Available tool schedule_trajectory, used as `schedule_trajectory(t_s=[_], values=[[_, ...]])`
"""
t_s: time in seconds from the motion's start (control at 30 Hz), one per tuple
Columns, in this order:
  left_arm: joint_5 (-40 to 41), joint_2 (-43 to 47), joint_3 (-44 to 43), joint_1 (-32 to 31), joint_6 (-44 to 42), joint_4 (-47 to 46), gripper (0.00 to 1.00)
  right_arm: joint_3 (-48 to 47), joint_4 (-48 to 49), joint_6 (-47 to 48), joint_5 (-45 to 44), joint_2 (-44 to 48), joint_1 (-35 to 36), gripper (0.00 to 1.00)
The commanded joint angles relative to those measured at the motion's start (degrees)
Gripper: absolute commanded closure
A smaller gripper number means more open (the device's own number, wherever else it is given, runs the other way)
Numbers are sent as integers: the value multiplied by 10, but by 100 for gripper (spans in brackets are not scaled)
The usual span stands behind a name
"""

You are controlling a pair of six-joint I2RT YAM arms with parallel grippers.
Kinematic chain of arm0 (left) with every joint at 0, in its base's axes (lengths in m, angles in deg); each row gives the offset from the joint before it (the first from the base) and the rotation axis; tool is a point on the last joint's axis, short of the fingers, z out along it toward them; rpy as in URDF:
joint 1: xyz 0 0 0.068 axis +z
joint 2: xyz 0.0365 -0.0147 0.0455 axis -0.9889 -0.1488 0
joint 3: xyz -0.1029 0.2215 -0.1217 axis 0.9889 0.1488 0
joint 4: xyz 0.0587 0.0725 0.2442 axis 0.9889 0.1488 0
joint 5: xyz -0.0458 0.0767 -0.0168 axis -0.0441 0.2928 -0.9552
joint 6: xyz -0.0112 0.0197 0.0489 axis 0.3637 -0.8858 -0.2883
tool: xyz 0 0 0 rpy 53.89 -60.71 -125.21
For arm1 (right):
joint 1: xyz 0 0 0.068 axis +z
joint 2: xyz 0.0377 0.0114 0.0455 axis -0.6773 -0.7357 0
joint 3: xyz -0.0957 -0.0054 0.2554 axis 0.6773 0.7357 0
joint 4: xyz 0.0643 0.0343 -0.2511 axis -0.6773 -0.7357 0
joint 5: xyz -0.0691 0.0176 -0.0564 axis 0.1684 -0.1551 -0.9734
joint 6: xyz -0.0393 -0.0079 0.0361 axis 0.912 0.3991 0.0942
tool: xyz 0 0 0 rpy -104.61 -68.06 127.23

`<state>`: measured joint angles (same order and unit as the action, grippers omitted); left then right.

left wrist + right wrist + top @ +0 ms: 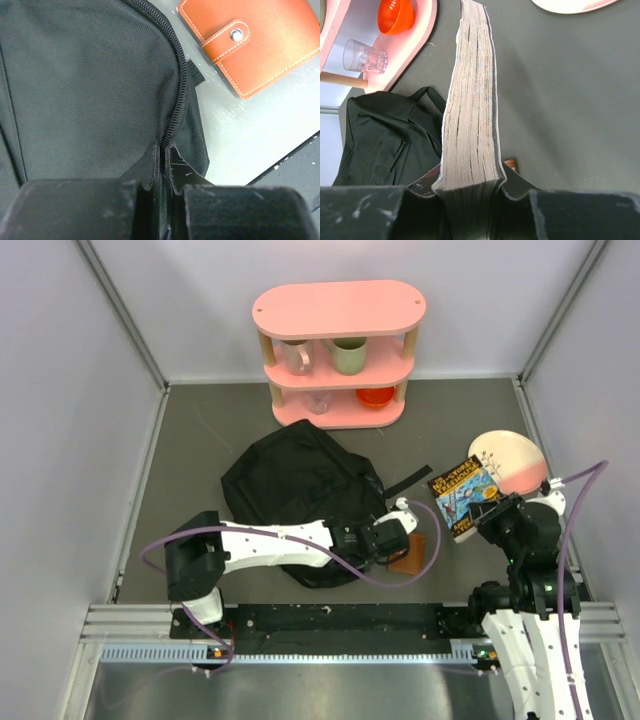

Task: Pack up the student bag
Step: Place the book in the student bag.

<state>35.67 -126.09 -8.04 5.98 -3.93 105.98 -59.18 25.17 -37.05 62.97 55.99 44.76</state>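
Nearest the arm bases, the left arm reaches rightward across the near edge of the student bag (300,490). The left gripper (390,540) sits at the bag's right side, its fingers (150,167) pressed almost together on the zipper seam, which runs straight into the thin slit between them. Just beside that corner of the bag a brown leather wallet (255,40) with a snap tab lies flat on the grey table (200,430), close to the fabric but not touching it in the left wrist view. To the right, the right gripper (490,512) is raised above the table with its fingers clamped on a thick paperback book (465,495). The book's colourful cover faces up in the top view, and its page edges show between the fingers in the right wrist view. The bag is a slumped black mass at the middle of the table, with one strap (408,483) trailing toward the book. Beyond the book, a pale pink plate (515,458) rests by the right wall. Farthest back stands a pink shelf (338,310) holding two mugs (349,356) on its middle tier, with a clear glass (362,56) and an orange bowl (396,14) on the lowest.
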Motion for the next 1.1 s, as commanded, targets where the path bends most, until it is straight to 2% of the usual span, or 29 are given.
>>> schedule_trajectory(t_s=[0.0, 0.13, 0.37, 0.47, 0.6, 0.8, 1.07], values=[[45, 11, -34, 0, 22, 9, 100, -9, 38, -2, 10, 3, 5, 100], [76, 40, -41, 20, 36, 26, 100, -9, 38, 0, 19, 2, 5, 100], [75, 119, -39, 73, 45, 28, 100, -18, 38, 6, 52, 2, 5, 100], [72, 157, -41, 103, 57, 26, 100, -23, 38, -16, 91, 3, 5, 100], [81, 209, -34, 142, 57, -26, 100, -7, 45, -67, 204, 2, 5, 100], [108, 230, -63, 163, 70, -30, 100, -11, 45, -68, 246, 36, 5, 100], [141, 222, -107, 164, 74, -28, 100, -9, 57, -75, 344, 11, 5, 100]])
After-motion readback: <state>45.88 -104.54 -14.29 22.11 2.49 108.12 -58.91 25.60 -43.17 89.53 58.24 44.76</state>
